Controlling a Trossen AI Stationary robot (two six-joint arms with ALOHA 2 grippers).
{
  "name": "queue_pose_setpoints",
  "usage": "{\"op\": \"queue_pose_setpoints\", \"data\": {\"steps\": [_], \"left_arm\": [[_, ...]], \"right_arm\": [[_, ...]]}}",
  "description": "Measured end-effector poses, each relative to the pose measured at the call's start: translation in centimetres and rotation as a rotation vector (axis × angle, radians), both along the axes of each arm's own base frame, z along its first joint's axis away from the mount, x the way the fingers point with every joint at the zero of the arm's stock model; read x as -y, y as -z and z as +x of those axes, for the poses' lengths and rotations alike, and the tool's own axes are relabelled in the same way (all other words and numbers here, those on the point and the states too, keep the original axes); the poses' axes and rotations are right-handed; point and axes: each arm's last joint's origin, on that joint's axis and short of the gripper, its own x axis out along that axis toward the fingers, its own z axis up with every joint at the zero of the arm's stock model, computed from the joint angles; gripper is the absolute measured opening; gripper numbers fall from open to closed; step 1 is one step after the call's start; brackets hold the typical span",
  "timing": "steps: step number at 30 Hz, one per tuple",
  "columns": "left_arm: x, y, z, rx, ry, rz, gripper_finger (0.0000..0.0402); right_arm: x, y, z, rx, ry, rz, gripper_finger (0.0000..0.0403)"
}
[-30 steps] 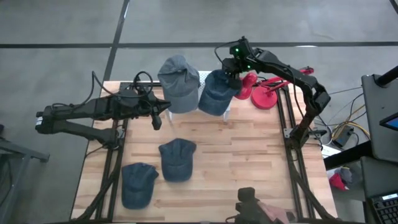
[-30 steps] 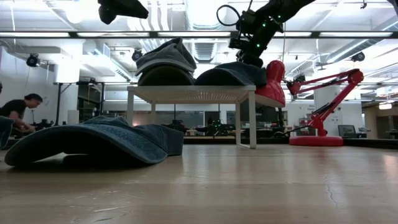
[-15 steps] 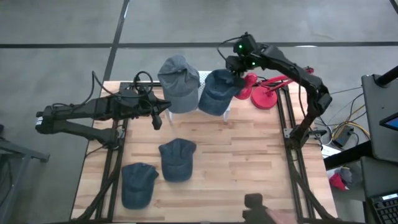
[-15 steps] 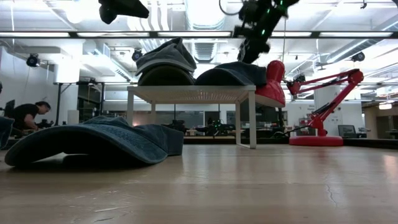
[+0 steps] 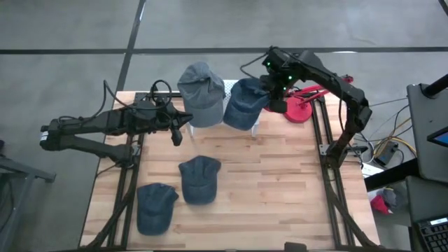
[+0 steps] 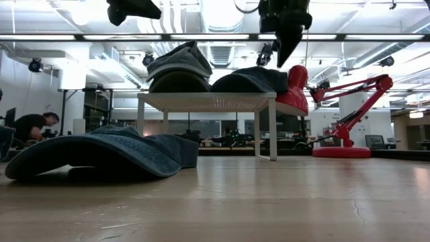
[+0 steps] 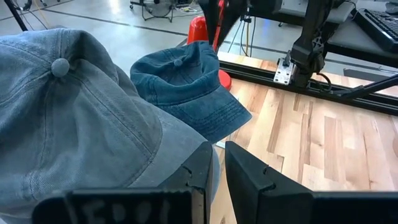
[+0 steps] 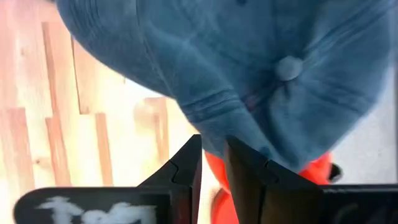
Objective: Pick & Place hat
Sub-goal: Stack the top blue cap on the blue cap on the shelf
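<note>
Right gripper (image 5: 274, 85) jaws are seen nearly together in the right wrist view, nothing held between them — empty. The gripper is raised above the dark blue hat (image 5: 245, 103), just at its right edge in the high view, top centre-right of the frame; in the low view it hangs clear above the hat's crown with air between.

Change from a second ago: the gripper was down on the hat's upper right side, then lifted and shifted right over the half-second frame, and is now turned to point down, over toward the red lamp (image 5: 297, 105). The hat has not moved across the three high frames — it is left sitting on the small white stand (image 6: 208, 102) beside the lighter grey-blue hat (image 5: 199, 92), touching or almost touching it. It is judged that the place step for this hat is done and the arm is being withdrawn.

Left gripper (image 5: 175, 134) is parked at centre left of the high view, just beside the stand's left edge, unchanged from the earlier frames; its jaws are shown close together with only a narrow gap and nothing gripped in the left wrist view.

Two more hats are left on the worktop (image 5: 280, 189) — one at lower centre (image 5: 199, 179), one at lower left (image 5: 155, 206) — both unmoved. These are likely next for pickup.
</note>
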Motion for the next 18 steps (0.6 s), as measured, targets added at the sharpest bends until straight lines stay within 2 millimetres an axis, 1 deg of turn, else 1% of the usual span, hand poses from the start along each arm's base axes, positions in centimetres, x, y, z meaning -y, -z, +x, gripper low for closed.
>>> {"op": "queue_pose_setpoints", "data": {"steps": [3,7,10,13,18], "left_arm": [[0.0,0.0,0.0,0.0,0.0,0.0,0.0045],[0.0,0.0,0.0,-0.001,0.001,0.003,0.0045],[0.0,0.0,0.0,-0.002,0.003,0.006,0.0045],[0.0,0.0,0.0,-0.002,0.003,0.006,0.0045],[0.0,0.0,0.0,-0.002,0.003,0.006,0.0045]], "right_arm": [[0.1,1.2,0.1,-0.036,0.013,0.005,0.0063],[0.5,2.3,0.1,-0.092,0.055,-0.045,0.0063],[0.7,3.0,0.5,-0.077,0.049,-0.065,0.0063],[0.9,3.2,0.9,-0.051,0.026,-0.091,0.0063],[1.3,3.0,1.5,0.011,0.001,-0.146,0.0063]]}}
